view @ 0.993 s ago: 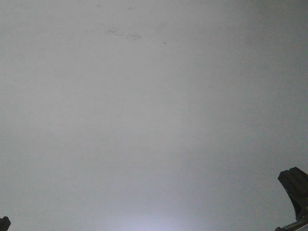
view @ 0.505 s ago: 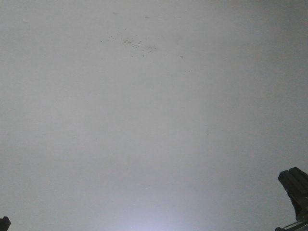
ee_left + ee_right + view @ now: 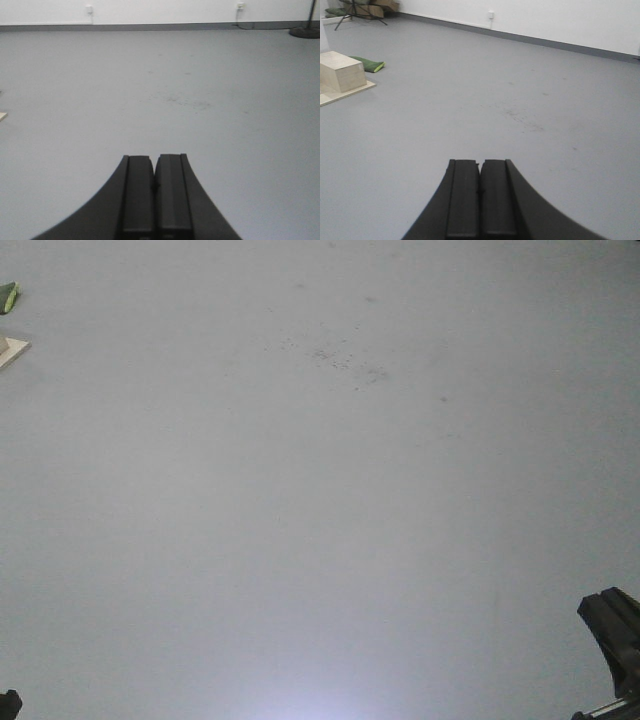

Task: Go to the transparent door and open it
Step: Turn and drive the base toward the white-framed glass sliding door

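Grey floor [image 3: 320, 540]: it is filling nearly the whole front view, bare and evenly lit.
Speckled marks [image 3: 335, 358]: they are sliding rightward and downward across the front view compared with a second ago, so I am judging that the base is rolling forward while swinging to its left.
Left edge: a green object [image 3: 8, 297] and a pale board [image 3: 12, 348] are just coming into the front view, where only floor was showing half a second ago (the right wrist view is showing a wooden box [image 3: 340, 72] standing on such a board).
Left claw [image 3: 155, 200]: clenched, its two black fingers pressing together with nothing between them.
Right claw [image 3: 480, 200]: likewise clenched and carrying nothing.
Transparent door: not appearing in any view. The wrist cameras are showing floor running out to a white wall [image 3: 160, 10] with a grey skirting.
Meaning for the task: I am reading this as the driving stage, with the opening not yet begun. I am expecting to keep turning until framed glass and a handle are coming into sight.
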{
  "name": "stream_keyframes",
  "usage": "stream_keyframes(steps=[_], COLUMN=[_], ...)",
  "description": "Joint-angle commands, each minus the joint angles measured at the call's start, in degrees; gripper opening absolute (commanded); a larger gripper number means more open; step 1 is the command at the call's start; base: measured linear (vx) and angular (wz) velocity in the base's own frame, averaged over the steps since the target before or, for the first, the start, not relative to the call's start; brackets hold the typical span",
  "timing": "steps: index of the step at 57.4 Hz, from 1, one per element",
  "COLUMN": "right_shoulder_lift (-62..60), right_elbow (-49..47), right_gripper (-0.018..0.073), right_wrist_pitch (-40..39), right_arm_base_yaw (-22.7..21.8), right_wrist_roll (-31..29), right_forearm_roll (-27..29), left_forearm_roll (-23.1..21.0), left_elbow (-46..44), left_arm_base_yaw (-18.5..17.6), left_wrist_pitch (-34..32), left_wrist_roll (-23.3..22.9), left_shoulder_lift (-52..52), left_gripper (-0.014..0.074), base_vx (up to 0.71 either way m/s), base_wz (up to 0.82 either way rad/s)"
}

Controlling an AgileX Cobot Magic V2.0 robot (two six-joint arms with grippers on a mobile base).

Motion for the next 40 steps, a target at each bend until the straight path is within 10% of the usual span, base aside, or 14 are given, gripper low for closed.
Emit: stream_keyframes(steps=[1,40], right_shoulder_lift=[-0.89,-0.89], right_elbow=[0.23,0.23], right_gripper=[-0.0004,-0.0004], right_wrist_pitch=[-4.75,-4.75], right_arm_base_yaw=[0.06,0.06], right_wrist_roll=[-0.33,-0.33], right_forearm_roll=[-0.16,-0.16], left_forearm_roll=[-0.22,-0.22], left_elbow=[0.45,0.45], left_arm_base_yaw=[-0.12,-0.12], left_wrist_pitch=[-5.05,-5.05], left_wrist_roll=[-0.11,-0.11], left_shoulder_lift=[-0.81,-0.81], left_gripper=[-0.0004,-0.0004], base_vx=[0.49,0.54], base_wz=[0.32,0.42])
